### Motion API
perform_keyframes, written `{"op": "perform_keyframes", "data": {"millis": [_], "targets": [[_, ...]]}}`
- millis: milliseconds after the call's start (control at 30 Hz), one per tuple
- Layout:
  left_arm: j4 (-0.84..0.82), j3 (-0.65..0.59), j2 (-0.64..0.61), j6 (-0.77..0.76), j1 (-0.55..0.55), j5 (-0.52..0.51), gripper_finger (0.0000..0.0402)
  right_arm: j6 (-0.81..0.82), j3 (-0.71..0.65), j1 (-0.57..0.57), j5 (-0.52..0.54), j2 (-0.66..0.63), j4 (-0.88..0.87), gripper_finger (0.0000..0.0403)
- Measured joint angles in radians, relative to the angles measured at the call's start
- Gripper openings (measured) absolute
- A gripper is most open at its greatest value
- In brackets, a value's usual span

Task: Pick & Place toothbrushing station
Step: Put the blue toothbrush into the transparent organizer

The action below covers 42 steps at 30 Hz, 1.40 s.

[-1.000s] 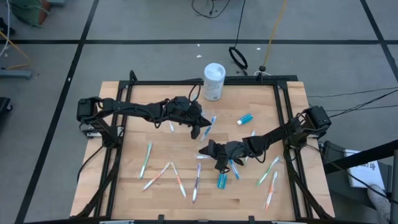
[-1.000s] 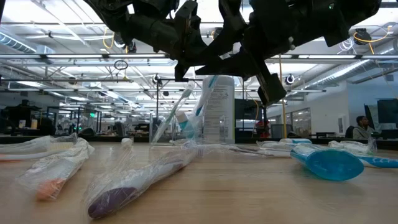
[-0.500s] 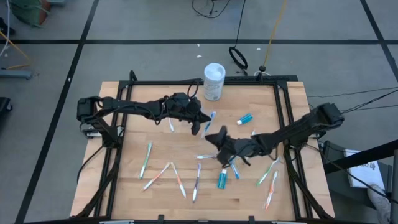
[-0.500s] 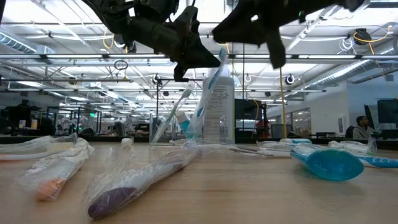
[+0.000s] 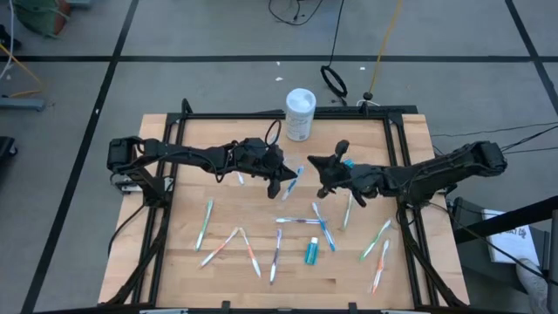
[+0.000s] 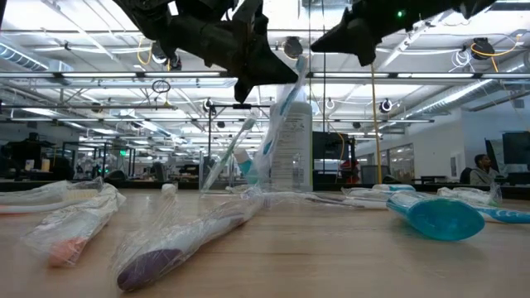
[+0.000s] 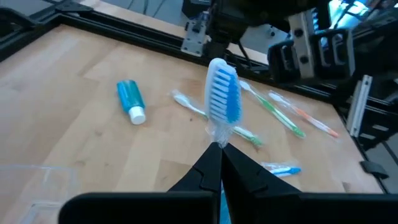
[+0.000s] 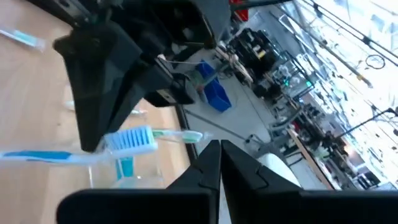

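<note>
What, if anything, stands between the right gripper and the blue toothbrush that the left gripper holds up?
Nothing visible does. The left gripper is shut on the blue toothbrush and holds it above the table. The right gripper, shut and empty, faces the bristle end with only open air between them.

White tub at table's far edge, upright

Grey floor crossed by dark tape lines fills the upper frame around the wooden counter. Black cables trail at top centre. Beyond, ceiling lights line an open workshop; a person sits far right.
</note>
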Motion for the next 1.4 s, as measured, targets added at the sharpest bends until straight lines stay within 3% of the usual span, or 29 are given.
{"op": "perform_keyframes", "data": {"millis": [133,200,600,1400], "targets": [[0.000,0.000,0.000,0.000,0.006,-0.024,0.0007,0.000,-0.038,-0.036,-0.208,0.017,0.069,0.0001],[0.000,0.000,0.000,0.000,0.012,-0.027,0.0010,0.033,-0.037,-0.050,-0.257,0.028,0.113,0.0001],[0.001,0.000,0.000,0.029,0.014,-0.030,0.0003,0.115,-0.037,-0.105,-0.256,0.036,0.110,0.0000],[0.057,-0.002,0.000,0.053,0.013,-0.071,0.0005,0.115,-0.036,-0.137,-0.255,0.075,0.057,0.0000]]}}
